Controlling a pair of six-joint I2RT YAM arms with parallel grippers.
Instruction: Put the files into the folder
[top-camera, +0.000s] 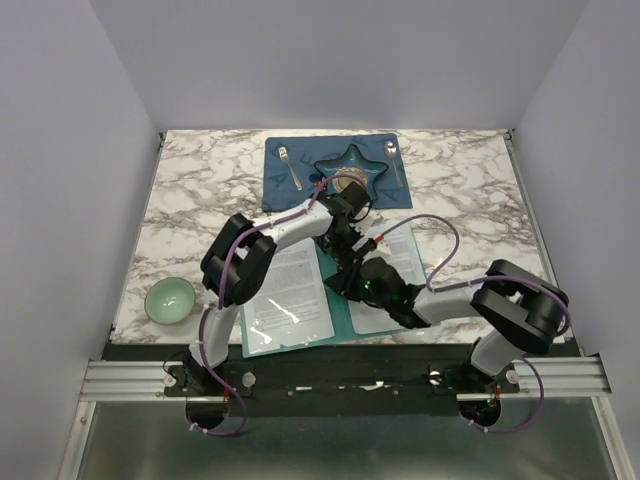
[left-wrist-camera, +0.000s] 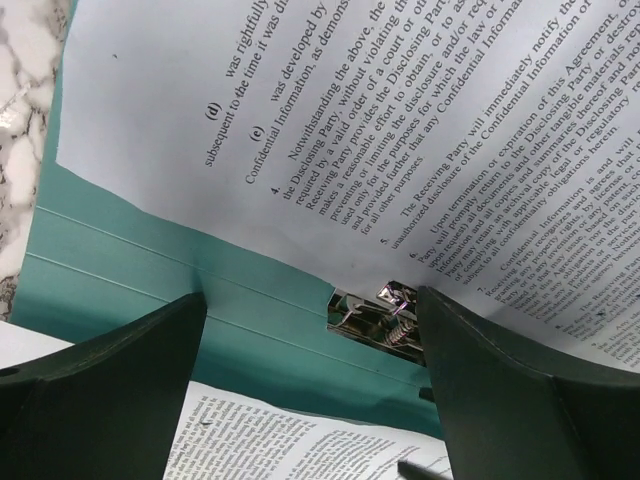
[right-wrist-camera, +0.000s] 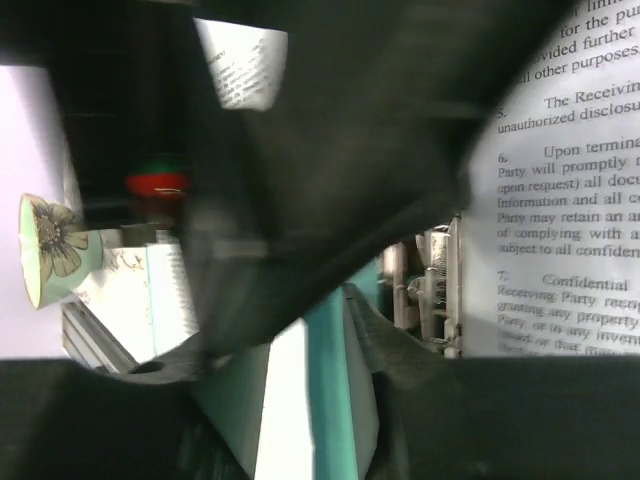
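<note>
The teal folder (top-camera: 340, 315) lies open on the marble table, with printed files on its left leaf (top-camera: 285, 295) and its right leaf (top-camera: 402, 262). My left gripper (top-camera: 340, 226) hangs over the spine, open. In its wrist view the gripper (left-wrist-camera: 310, 310) straddles the teal spine (left-wrist-camera: 180, 280), with the silver clip (left-wrist-camera: 372, 312) by the right finger and a sheet (left-wrist-camera: 330, 130) curling above it. My right gripper (top-camera: 354, 272) sits low at the spine. In its blurred wrist view the gripper (right-wrist-camera: 345, 330) has parted jaws, the folder's edge (right-wrist-camera: 330, 400) showing in the gap and the clip (right-wrist-camera: 432, 290) beside a sheet (right-wrist-camera: 570, 200).
A dark blue placemat (top-camera: 285, 195) at the back holds a star dish (top-camera: 352, 170), a fork (top-camera: 290, 168) and a spoon (top-camera: 395, 160). A mint bowl (top-camera: 170, 300) stands at the front left and shows as a flowered bowl (right-wrist-camera: 50, 250). Both forearms cross over the folder.
</note>
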